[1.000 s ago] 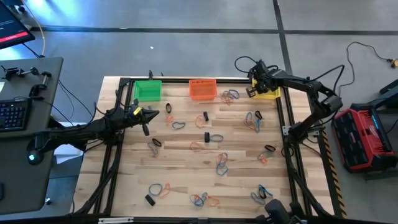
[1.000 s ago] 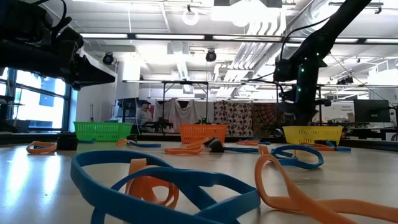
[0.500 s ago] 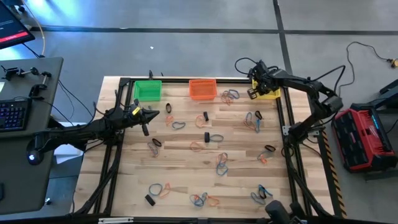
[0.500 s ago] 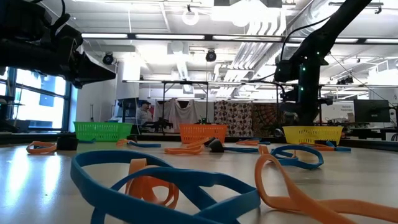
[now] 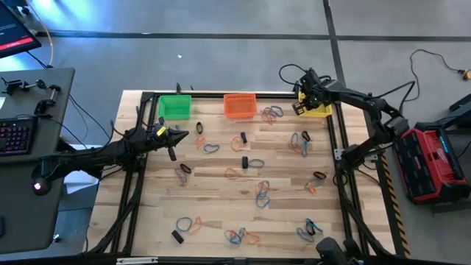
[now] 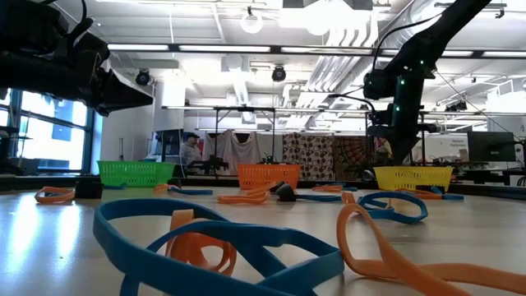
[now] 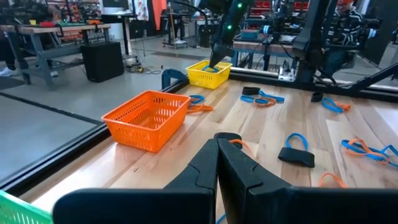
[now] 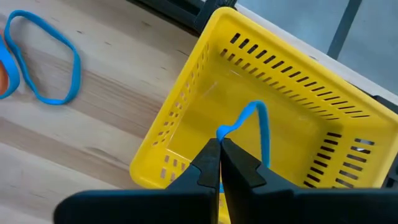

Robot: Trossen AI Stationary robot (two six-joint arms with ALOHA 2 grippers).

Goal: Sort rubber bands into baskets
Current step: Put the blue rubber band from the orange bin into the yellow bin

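Observation:
Three mesh baskets stand along the table's far edge: green (image 5: 175,107), orange (image 5: 240,105) and yellow (image 5: 319,111). Orange, blue and black rubber bands (image 5: 261,193) lie scattered over the wooden top. My right gripper (image 5: 300,107) hangs over the yellow basket (image 8: 292,106), pointing steeply down, shut on a blue rubber band (image 8: 258,118). My left gripper (image 5: 179,135) waits near the table's left edge, level, shut (image 7: 217,140), with nothing in it. My right gripper pinches the blue band by one end of its loop (image 8: 220,132) between its two fingertips, coming from above and slanting down. The rest of the loop (image 8: 264,134) hangs beyond the tips inside the yellow basket. Whether it touches the basket's floor I cannot tell.
A black frame rail (image 5: 333,140) runs round the table. Loose blue and orange bands (image 8: 46,68) lie on the wood beside the yellow basket. A red case (image 5: 429,163) sits on the floor to the right. A person (image 6: 191,151) sits far behind the table.

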